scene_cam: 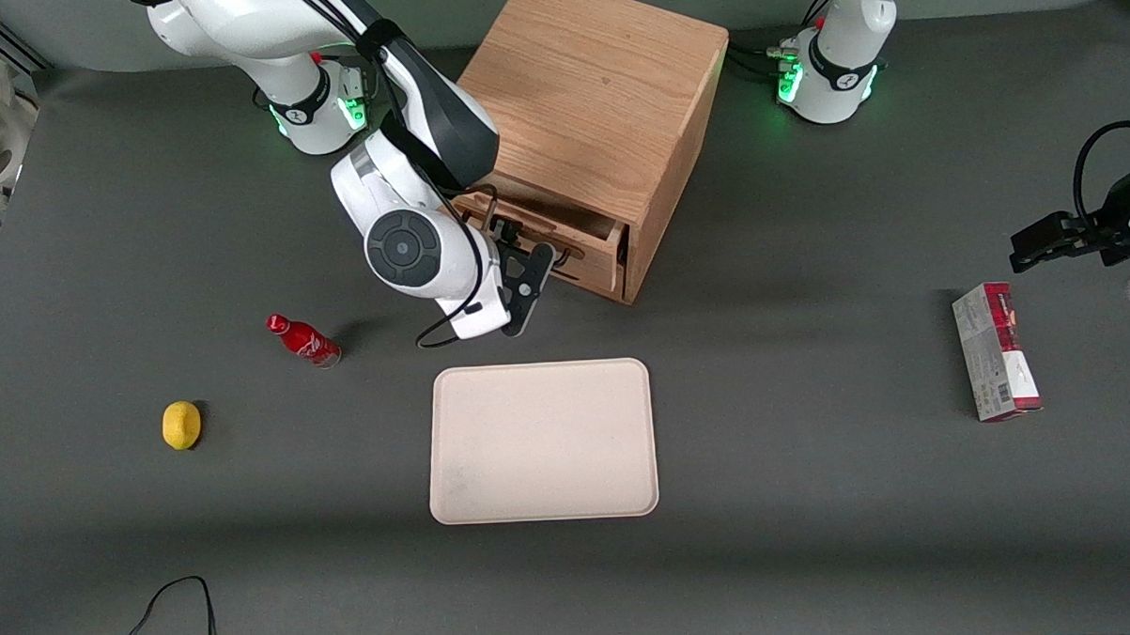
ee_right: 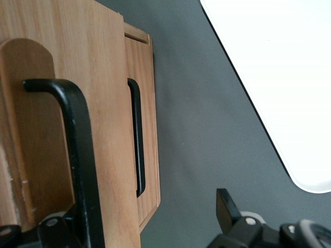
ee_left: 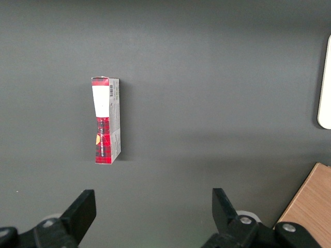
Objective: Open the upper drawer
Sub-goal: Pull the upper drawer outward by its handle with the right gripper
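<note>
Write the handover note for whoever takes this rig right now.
Gripper: open, at the front of the cabinet. The handle of the upper drawer sits between the fingers, close to one of them, not gripped.
Upper drawer: appears to be out only a little way.
Done: reach to the handle.
Left: keep pulling the drawer out with the open gripper's finger behind the handle.

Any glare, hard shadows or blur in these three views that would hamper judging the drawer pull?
Front view: even overhead light, soft shadows beside the cabinet and bottle, no glare; the arm hides much of the upper drawer where the gripper sits. Right wrist view: the near handle looms large and slightly soft, tray nearly washed out. Left wrist view: sharp, flat lighting on the box.
</note>
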{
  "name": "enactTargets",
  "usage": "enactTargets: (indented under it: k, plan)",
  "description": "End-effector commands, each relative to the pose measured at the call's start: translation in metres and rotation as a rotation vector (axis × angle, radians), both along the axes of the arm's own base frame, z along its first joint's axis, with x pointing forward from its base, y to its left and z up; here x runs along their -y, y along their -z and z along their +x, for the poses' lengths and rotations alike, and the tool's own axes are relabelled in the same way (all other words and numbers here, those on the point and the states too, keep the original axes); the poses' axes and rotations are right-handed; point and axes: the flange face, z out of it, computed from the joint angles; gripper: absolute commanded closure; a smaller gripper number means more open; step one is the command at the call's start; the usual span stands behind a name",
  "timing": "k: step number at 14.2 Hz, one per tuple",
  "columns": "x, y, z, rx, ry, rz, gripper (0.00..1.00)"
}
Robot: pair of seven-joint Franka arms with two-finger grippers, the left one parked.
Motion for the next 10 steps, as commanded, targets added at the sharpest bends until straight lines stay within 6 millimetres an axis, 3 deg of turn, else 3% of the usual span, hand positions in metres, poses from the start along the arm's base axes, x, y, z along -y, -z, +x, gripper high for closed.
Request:
enactTargets:
  k: [1, 10]
  plan:
    - [0.006, -0.003, 0.006, 0.012, -0.003, 0.021, 0.00]
    - [0.016, -0.008, 0.019, 0.026, 0.020, 0.029, 0.00]
